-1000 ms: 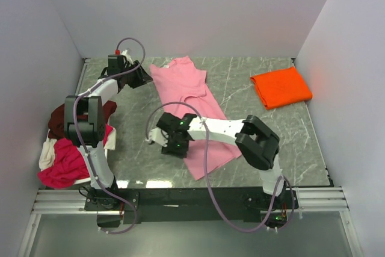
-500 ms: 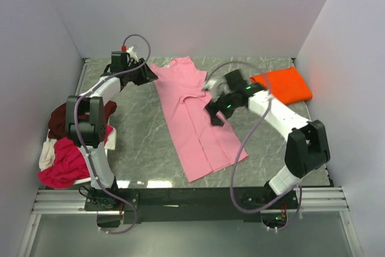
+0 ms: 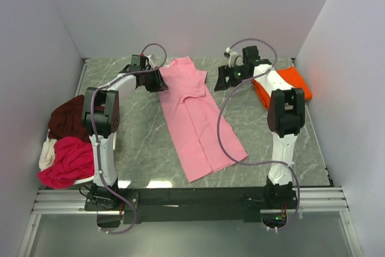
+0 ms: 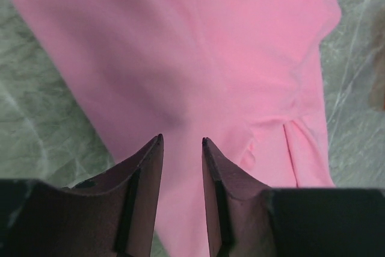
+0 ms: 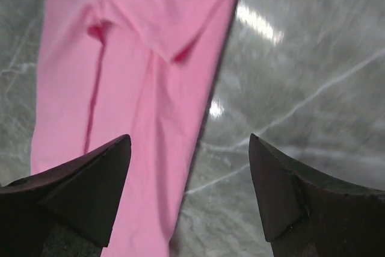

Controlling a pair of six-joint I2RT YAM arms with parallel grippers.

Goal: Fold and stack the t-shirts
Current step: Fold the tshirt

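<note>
A light pink t-shirt (image 3: pixel 195 118) lies flat on the grey marble table (image 3: pixel 138 142), folded lengthwise into a long strip that runs from the back middle to the front. My left gripper (image 3: pixel 159 82) hovers over its upper left edge with the jaws a narrow gap apart and nothing between them; the left wrist view shows the gripper (image 4: pixel 181 141) above pink cloth (image 4: pixel 198 46). My right gripper (image 3: pixel 220 82) is wide open and empty beside the shirt's upper right edge. In the right wrist view the gripper (image 5: pixel 189 139) straddles the pink shirt's edge (image 5: pixel 138 118). A folded bright orange t-shirt (image 3: pixel 299 85) lies at the back right, partly behind my right arm.
A pile of unfolded shirts sits at the left edge: dark maroon (image 3: pixel 65 118), magenta-red (image 3: pixel 63 162) and cream (image 3: pixel 46 153). White walls enclose the table on three sides. Cables loop above both arms.
My right arm swung from the shirt's lower middle to its upper right, open. My left gripper moved right onto the shirt's upper left edge. The pink shirt now lies as a smoother, longer strip.
</note>
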